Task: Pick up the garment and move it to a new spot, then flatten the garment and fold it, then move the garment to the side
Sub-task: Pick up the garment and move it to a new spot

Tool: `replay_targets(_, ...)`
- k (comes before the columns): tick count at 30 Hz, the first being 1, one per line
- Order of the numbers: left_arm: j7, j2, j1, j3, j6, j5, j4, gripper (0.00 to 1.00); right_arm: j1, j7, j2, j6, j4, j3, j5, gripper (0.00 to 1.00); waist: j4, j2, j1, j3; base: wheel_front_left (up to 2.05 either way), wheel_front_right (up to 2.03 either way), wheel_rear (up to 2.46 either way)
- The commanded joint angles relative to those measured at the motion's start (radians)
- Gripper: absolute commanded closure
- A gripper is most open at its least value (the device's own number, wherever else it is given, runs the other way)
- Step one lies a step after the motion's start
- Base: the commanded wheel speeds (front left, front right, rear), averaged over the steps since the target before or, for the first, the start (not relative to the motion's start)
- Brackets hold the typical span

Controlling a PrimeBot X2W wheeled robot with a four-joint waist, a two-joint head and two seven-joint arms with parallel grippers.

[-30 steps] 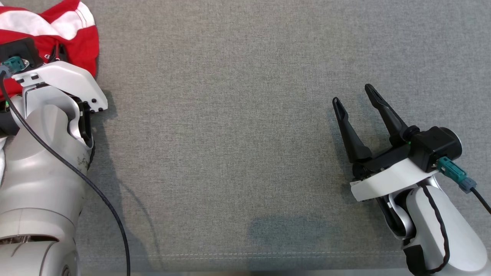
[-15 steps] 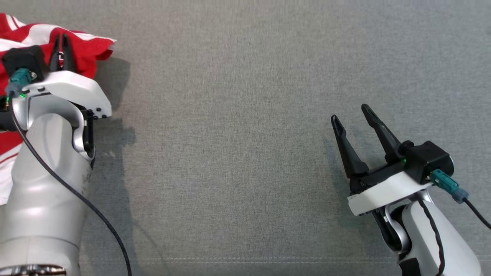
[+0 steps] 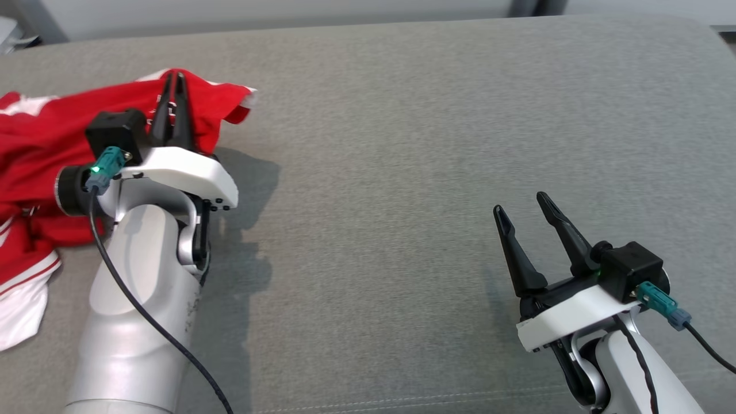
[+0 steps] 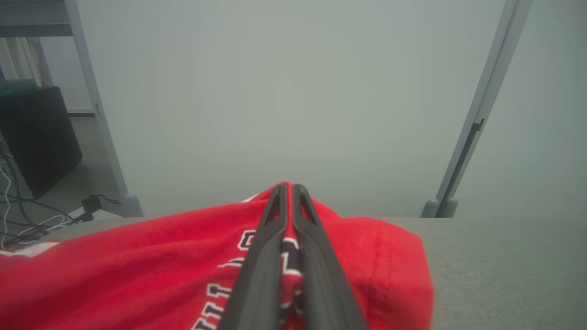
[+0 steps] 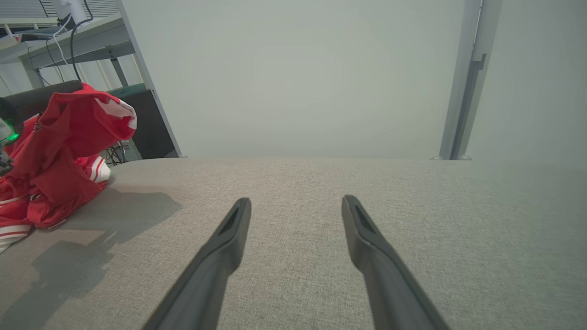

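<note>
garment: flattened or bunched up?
Bunched, not flat. The red garment lies crumpled at the left of the grey surface, a fold raised where the left hand is shut on it.

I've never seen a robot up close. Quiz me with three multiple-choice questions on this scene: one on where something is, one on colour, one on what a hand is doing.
1. Where on the grey surface is the garment, in the head view? A) left B) centre C) far right
2. The garment's colours? A) blue and yellow B) red and white C) all black
3. The left hand is: A) wide open B) shut on the garment C) holding a cup

Answers: 1 A, it sits bunched at that view's left edge. 2 B, red cloth with white stripes. 3 B, its fingers press together with red cloth between them.
</note>
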Motion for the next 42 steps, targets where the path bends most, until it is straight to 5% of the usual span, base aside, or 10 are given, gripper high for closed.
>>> replay_targets(1, -0.006, 0.019, -0.004, 0.008, -0.014, -0.021, -0.032, 1.0, 0.01, -0.012, 0.005, 0.001, -0.022, 0.01, 0.006, 0.0, -0.046, -0.0001, 0.0, -0.026, 0.0, 0.0, 0.0)
replay_targets(12, -0.006, -0.003, -0.039, -0.148, -0.035, -0.17, -0.031, 1.0, 0.02, -0.012, 0.024, 0.001, -0.023, -0.003, 0.01, 0.0, -0.192, -0.0001, 0.0, -0.03, 0.0, 0.0, 0.0)
replay_targets(24, -0.006, -0.003, -0.124, -0.513, 0.107, -0.404, -0.128, 1.0, 0.011, -0.012, 0.047, 0.001, -0.018, 0.01, 0.021, 0.0, -0.319, -0.0001, 0.0, -0.011, 0.0, 0.0, 0.0)
replay_targets(40, 0.02, -0.003, 0.101, -0.798, 0.087, -0.666, -0.026, 1.0, 0.032, -0.012, 0.051, 0.001, -0.002, -0.017, 0.005, 0.0, -0.242, -0.0001, 0.0, -0.008, 0.0, 0.0, 0.0)
replay_targets(41, 0.019, -0.003, 0.11, -0.809, 0.086, -0.681, -0.031, 0.96, 0.034, -0.012, 0.05, 0.001, 0.0, -0.018, 0.004, 0.0, -0.234, -0.0001, 0.0, -0.012, 0.0, 0.0, 0.0)
replay_targets(42, 0.016, -0.003, 0.115, -0.815, 0.088, -0.694, -0.037, 0.65, 0.036, -0.012, 0.048, 0.001, 0.002, -0.017, 0.004, 0.0, -0.225, -0.0001, 0.0, -0.018, 0.0, 0.0, 0.0)
